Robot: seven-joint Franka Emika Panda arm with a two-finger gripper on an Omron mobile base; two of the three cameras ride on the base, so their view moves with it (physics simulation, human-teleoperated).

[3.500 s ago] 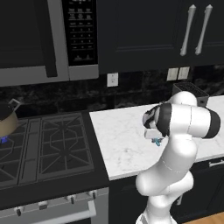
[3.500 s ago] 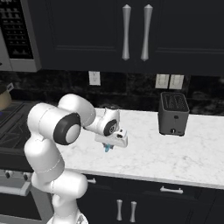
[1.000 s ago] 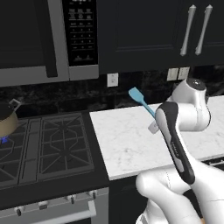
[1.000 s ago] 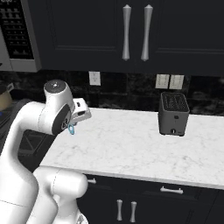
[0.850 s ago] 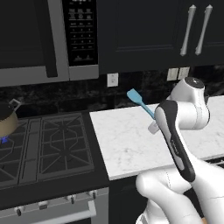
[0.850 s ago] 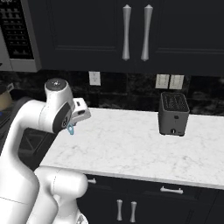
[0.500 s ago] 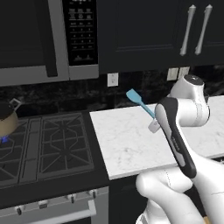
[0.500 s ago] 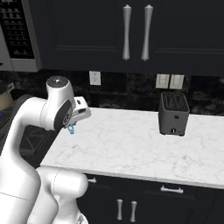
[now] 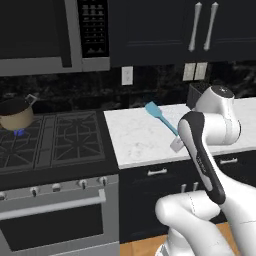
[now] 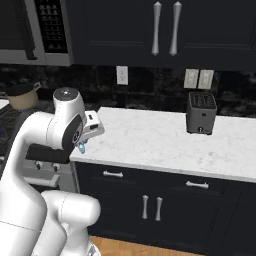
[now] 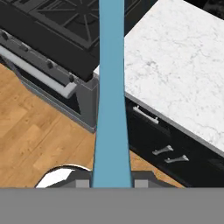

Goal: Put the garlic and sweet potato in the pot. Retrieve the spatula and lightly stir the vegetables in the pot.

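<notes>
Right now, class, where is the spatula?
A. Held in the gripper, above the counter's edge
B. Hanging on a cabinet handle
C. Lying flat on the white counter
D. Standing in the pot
A: the spatula rises slantwise from the gripper in the left base view, while the pot sits far off on the stove.

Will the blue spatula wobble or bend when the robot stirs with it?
Probably it stays fairly stiff: held in the air by the gripper, the spatula runs dead straight with no droop. It is likely light too, being so slim. It might twist or slip a little, because its handle looks smooth and only its end sits between the fingers.
</notes>
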